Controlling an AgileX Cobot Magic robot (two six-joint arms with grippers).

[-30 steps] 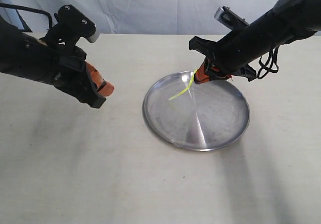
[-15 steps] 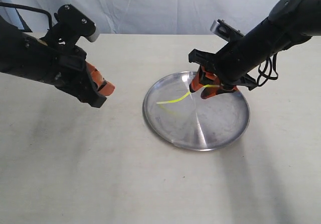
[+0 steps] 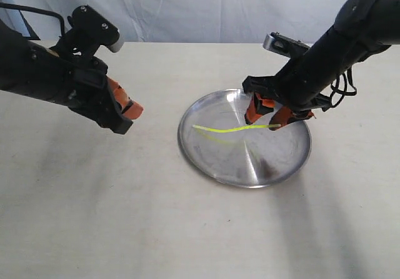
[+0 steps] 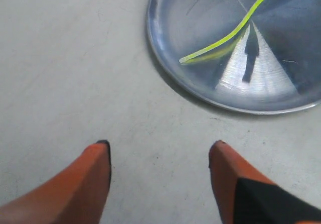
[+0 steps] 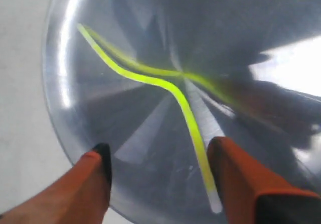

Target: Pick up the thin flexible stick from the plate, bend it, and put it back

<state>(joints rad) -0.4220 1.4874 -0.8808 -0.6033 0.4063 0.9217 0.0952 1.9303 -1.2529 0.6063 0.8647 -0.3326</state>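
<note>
The thin yellow stick (image 3: 234, 129) lies wavy across the silver plate (image 3: 275, 157), its right end still clinging to a finger of my open right gripper. My right gripper (image 3: 267, 119) hovers open just over the plate's far right part. In the right wrist view the stick (image 5: 170, 86) runs between the orange fingers, and its whitish tip clings to one finger (image 5: 235, 174) of the right gripper (image 5: 158, 153). My left gripper (image 3: 132, 110) hangs open over the table left of the plate. From the left wrist view, the left gripper (image 4: 159, 151) holds nothing, and the plate (image 4: 200, 13) and stick (image 4: 225, 35) lie beyond it.
The plate sits on a pale beige table (image 3: 125, 216) with a white cloth backdrop (image 3: 187, 10) behind. The right arm and its cables (image 3: 340, 82) reach over the plate's far right rim.
The right gripper has opened, but the stick's right end is still raised at its finger, with the left end down on the plate. That gripper shifted right. The left arm stayed still.
</note>
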